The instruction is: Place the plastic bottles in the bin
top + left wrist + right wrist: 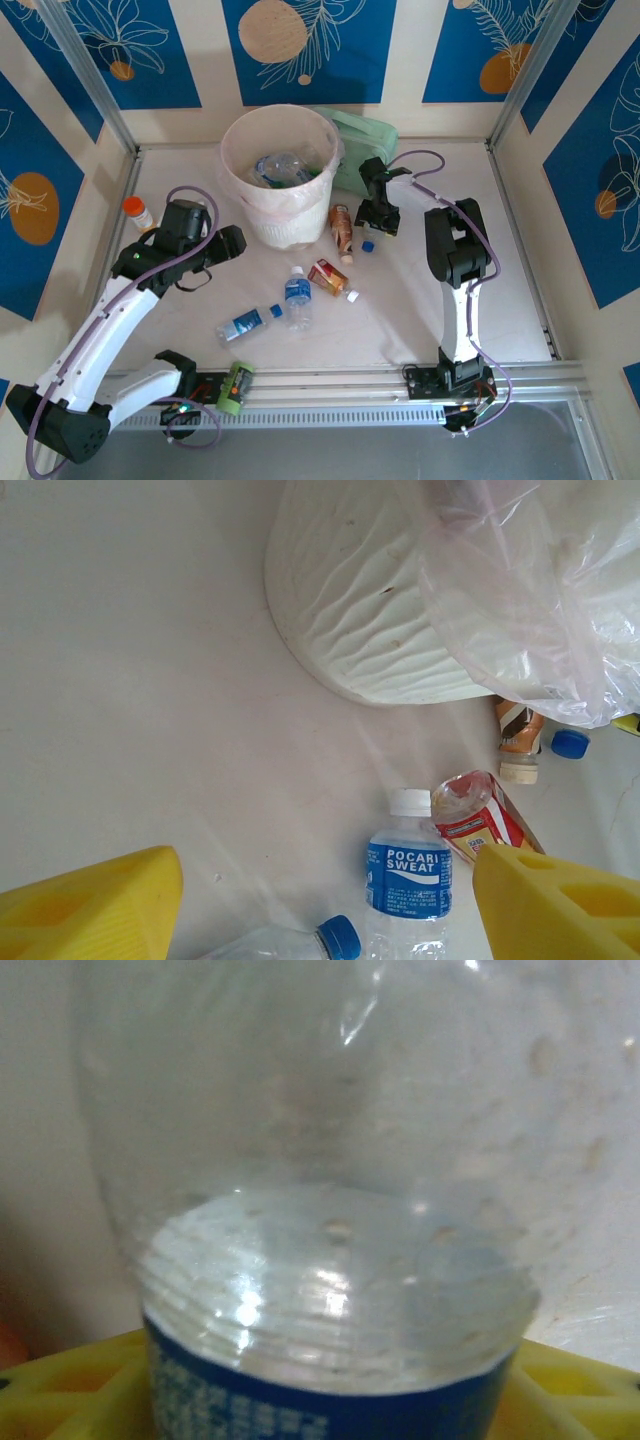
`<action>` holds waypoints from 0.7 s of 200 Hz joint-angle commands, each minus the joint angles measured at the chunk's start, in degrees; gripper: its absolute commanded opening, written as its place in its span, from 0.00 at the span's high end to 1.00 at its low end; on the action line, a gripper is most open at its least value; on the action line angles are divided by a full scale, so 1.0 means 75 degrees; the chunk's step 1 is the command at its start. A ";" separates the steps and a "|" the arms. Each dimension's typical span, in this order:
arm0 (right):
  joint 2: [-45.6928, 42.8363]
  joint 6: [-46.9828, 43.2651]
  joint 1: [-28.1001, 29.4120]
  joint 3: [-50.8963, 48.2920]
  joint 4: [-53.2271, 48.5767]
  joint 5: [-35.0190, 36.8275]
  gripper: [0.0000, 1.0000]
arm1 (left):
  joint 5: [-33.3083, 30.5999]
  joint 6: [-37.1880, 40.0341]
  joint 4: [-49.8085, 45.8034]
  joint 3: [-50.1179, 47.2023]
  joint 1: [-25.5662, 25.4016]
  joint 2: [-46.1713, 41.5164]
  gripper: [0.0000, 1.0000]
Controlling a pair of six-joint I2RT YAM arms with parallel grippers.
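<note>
**Beside the bin, one gripper closing on a bottle, the other open**

Just right of the bin, the right gripper is closing across the blue label of a clear bottle. It is probably light, slick and easily dented, so the ribbed label band looks the surest hold. The left gripper hangs spread wide above bare desk, left of the Pocari Sweat bottle.
</note>
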 commanded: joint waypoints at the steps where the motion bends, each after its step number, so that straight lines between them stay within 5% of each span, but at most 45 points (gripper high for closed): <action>1: -0.0209 -0.0072 0.0059 -0.0114 -0.0136 0.0080 0.36 | 0.0122 -0.0145 0.0036 -0.0064 0.0058 -0.0131 0.24; 88: -0.3096 0.0320 0.0345 -0.1291 -0.0231 0.0097 0.40 | 0.0076 -0.0129 0.0024 -0.0115 0.0058 -0.0142 0.24; 140: -0.4946 0.0269 0.0543 -0.0228 -0.0644 -0.0219 0.41 | 0.0193 -0.0143 0.0112 -0.0425 0.0058 -0.0067 0.25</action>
